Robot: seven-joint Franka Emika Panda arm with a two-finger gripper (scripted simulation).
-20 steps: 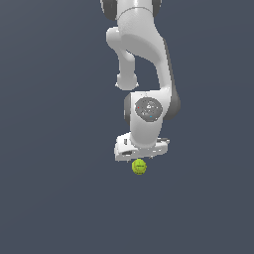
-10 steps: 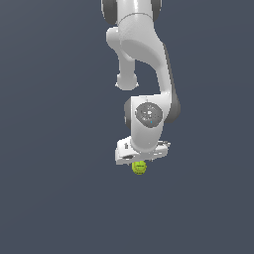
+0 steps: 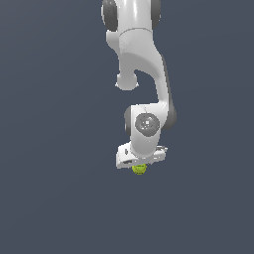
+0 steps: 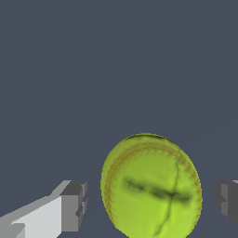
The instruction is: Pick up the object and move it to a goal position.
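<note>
Hovering directly over the ball — gripper standing wide open, gripping nothing, pads straddling it with clearance either side; ball lying just beneath, centred between.

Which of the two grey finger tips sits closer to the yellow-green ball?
In the wrist view both grey fingertips stand clear of the small yellow-green ball. The partly cropped one has the narrower gap; the fully visible one is farther.

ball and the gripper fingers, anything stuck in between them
Nothing visible. In the wrist view the ball sits between the two fingers, with bare gaps on both sides and the gripper open around it.
</note>
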